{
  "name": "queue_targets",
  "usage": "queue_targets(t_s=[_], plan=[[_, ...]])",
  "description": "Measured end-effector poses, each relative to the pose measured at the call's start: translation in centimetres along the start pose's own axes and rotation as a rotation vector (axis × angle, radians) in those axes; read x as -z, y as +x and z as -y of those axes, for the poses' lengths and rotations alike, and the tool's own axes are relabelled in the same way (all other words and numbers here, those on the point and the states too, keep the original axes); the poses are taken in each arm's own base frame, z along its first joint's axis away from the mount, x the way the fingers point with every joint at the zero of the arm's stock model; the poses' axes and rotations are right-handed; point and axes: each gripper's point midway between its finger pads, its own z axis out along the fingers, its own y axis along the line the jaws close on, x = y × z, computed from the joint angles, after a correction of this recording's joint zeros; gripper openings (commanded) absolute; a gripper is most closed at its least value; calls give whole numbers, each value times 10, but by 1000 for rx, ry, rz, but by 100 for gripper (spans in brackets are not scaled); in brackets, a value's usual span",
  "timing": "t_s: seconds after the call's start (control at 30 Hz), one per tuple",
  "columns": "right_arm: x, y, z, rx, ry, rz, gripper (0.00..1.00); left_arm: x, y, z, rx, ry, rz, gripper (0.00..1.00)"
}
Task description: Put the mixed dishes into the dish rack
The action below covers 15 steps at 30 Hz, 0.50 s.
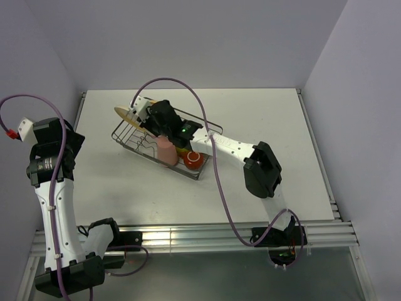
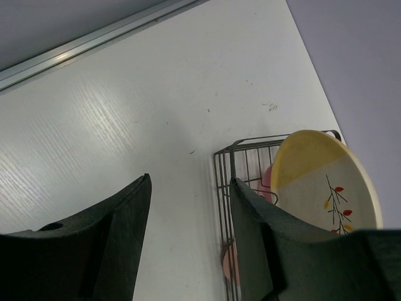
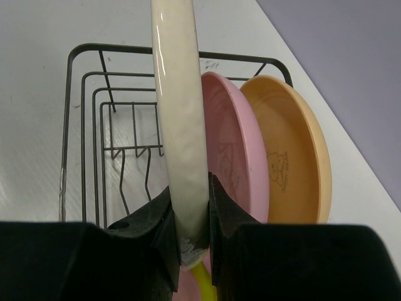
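The job looks nearly done: in the rack (image 1: 133,137), left of the bench's middle toward the far edge, the pink plate (image 3: 232,150) and orange plate (image 3: 294,150) stand on edge side by side, with the tumbler (image 1: 166,150), mug (image 1: 193,159) and a sliver of green bowl (image 3: 203,285) at its near end. The right tool (image 3: 188,216) is clamped on the cream plate (image 3: 177,125) by its rim, holding it upright just beside the pink one, not yet let go. The left tool (image 2: 188,238) hangs parted and empty by the left edge; I cannot find the grey cup.
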Motion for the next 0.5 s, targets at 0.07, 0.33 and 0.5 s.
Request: queue_targets(t_s=[0.07,0.33,0.5], plan=[[-1,1,0,-3,2,7,0,0,0,0,0,0,0,59],[-5,15,0,-11,7,-1,0,-1,3,-1,-2,1,-10,58],[-6,35,-4,-11,-7,-49,0,-2,5,-2,-3,-2,-17,58]])
